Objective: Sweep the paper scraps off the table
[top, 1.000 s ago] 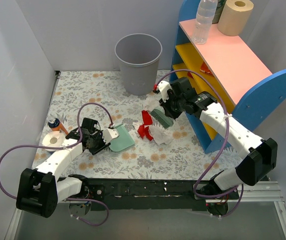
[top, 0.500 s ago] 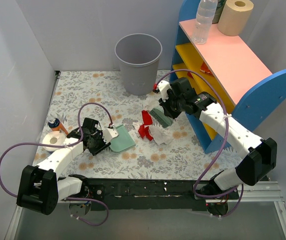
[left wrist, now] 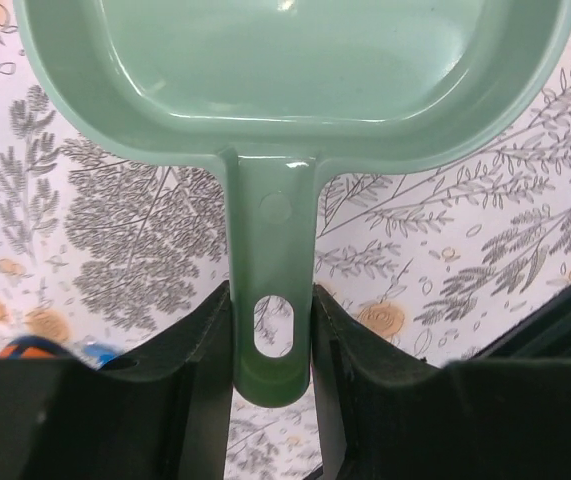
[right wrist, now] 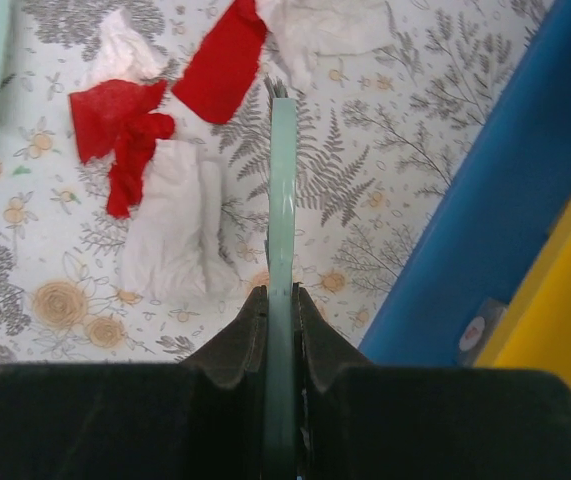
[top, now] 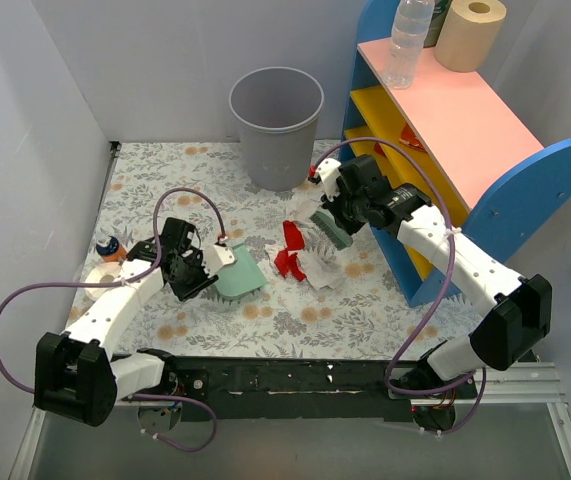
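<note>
Nearest the bases, at the left of the bench (top: pixel 295 318): gripping the flat handle of the mint-green dustpan (left wrist: pixel 295 90) from both sides with the left fingers (left wrist: pixel 210 350), closed tight on it. Pan mouth turned toward the paper scraps (top: pixel 303 262). Moved since 0.5 s ago: raised slightly, with the pan lip no closer to the heap and still apart from it.

Mid-bench, just right of the pan: red and white scraps in 1 loose heap, lying as before.

Over the heap's far right corner: pinching the thin back of the green hand brush (right wrist: pixel 282 200) with the right fingers (right wrist: pixel 245 335), shut on it. Drawn back slightly toward the pink-topped blue and yellow shelf (top: pixel 445 115) since 0.5 s ago.

Farther back: grey bin (top: pixel 276 125), then a clear bottle (top: pixel 406 40) and a brown roll (top: pixel 470 32) on the shelf top, all unmoved.

Hidden or unclear, again near to far:
- White roll (top: pixel 98 283) at the bench's left edge, now largely covered by the left arm.
- Small orange-and-blue item (top: pixel 110 245) beside it, too small to identify.
- Front of the pan cut off by the top edge of the left wrist view.
- Brush seen only edge-on from the right wrist, so cannot tell whether bristles touch the bench.
- Red bits (top: pixel 412 140) inside the shelf, too small to name.
</note>
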{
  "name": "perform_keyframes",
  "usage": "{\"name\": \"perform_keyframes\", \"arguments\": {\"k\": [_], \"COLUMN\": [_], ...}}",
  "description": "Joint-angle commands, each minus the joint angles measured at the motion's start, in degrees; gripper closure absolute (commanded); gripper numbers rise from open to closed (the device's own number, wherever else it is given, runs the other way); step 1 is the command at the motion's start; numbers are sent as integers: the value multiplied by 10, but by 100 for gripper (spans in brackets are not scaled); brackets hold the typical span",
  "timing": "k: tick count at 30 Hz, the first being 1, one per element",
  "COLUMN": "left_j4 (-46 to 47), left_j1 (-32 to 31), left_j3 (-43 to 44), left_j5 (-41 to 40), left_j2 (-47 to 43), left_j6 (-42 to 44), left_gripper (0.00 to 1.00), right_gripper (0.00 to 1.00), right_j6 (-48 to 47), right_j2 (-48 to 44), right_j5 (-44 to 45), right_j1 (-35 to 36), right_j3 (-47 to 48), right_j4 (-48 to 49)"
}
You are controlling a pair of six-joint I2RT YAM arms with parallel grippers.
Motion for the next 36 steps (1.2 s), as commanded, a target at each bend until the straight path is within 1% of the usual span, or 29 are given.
{"name": "perform_keyframes", "arguments": {"k": [1,4,8,11,12,14,15,16,17,18,22,23,24,26,27,29,34,36], "left_j4": [-111,-121,-111,-95,-91,-83,-77,-75,-73,-67,-43,-41,-36,-32,-25,-18,-10,-19], "left_j1": [-7,-11,-20,-33,-37,-54,-59,-66,-78,-85,-109,-114,-116,-115,-115,-115,-115,-115], "left_j3": [59,68,84,96,106,122,137,143,148,157,168,172,176,195,202,214,223,223], "left_j5": [-27,-54,-80,-103,-106,-113,-111,-110,-108,-107,-106,-104,-96,-91,-73,-70,-48,-44], "left_j2": [11,26,62,102,112,135,155,165,174,191,227,236,244,265,270,276,268,260], "left_j6": [69,100,126,136,136,128,126,123,118,115,98,91,72,45,15,-8,-79,-89], "left_gripper": [100,100,100,100,100,100,100,100,100,100,100,100,100,100,100,100,100,100], "right_gripper": [99,99,99,99,99,99,99,99,99,99,99,99,99,99,99,99,99,99], "right_j6": [31,50,63,85,93,123,130,136,136,152,179,183,183,183,181,174,145,108], "right_j2": [-4,-6,-6,-7,-6,-2,11,19,28,53,133,148,175,194,202,197,129,107], "right_j5": [86,95,90,39,1,-38,-77,-96,-119,-125,-176,-211,-217,-232,-235,-221,-173,-133], "right_j1": [-3,-2,-2,-3,-3,-3,-3,-3,-2,0,0,1,8,12,16,17,14,13], "right_j3": [10,-6,-24,-46,-52,-71,-73,-68,-61,-51,39,78,101,147,153,151,128,132], "right_j4": [4,-4,-16,-21,-20,-13,-4,3,8,15,21,22,19,10,6,0,9,16]}}
